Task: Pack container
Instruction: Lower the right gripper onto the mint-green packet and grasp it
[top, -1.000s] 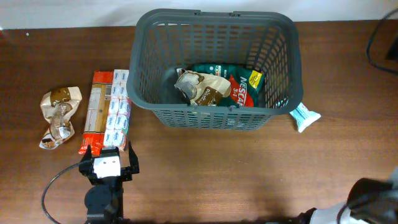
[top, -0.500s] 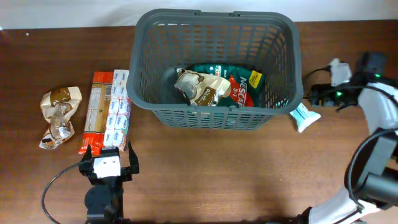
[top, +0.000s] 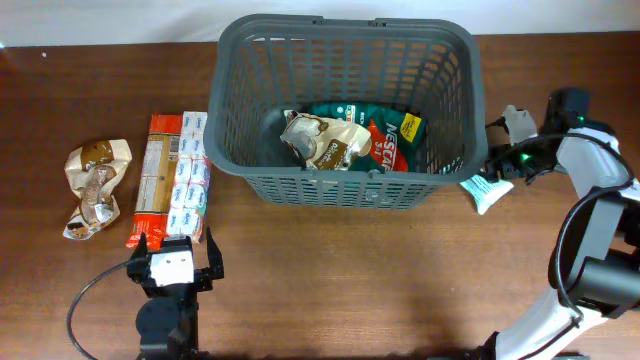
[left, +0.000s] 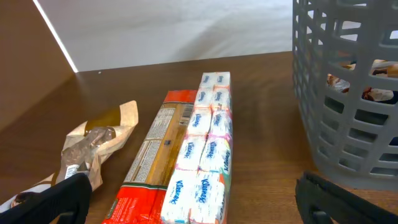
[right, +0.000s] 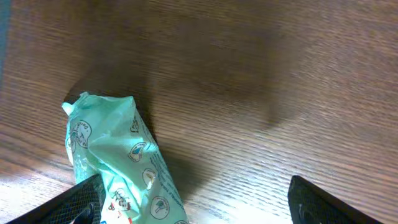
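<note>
Container (top: 345, 20) sits upright at the far centre of the table (top: 330, 280). Only the overhead view looks into it: two packets on its floor, a crumpled cream-brown one (top: 322, 140) and a dark green and red Nescafé one (top: 392, 148). The left wrist view just gets slivers of them through the slots. Four items are outside. On the left are a crumpled brown bag (top: 95, 185), a long red-orange packet (top: 152, 180) and a tissue multipack (top: 190, 180) touching it (the left wrist view reads Kleenex, overhead can't). On the right is one teal packet (top: 488, 188), just beside the container's near right corner. Left gripper (top: 175, 248) is near left, at the near end of the multipack, fingers spread wide and holding nothing. Right gripper (top: 500, 162) is over the teal packet. Its wrist view shows fingers apart and the packet next to one finger, not clamped. Can't tell if they touch.
</note>
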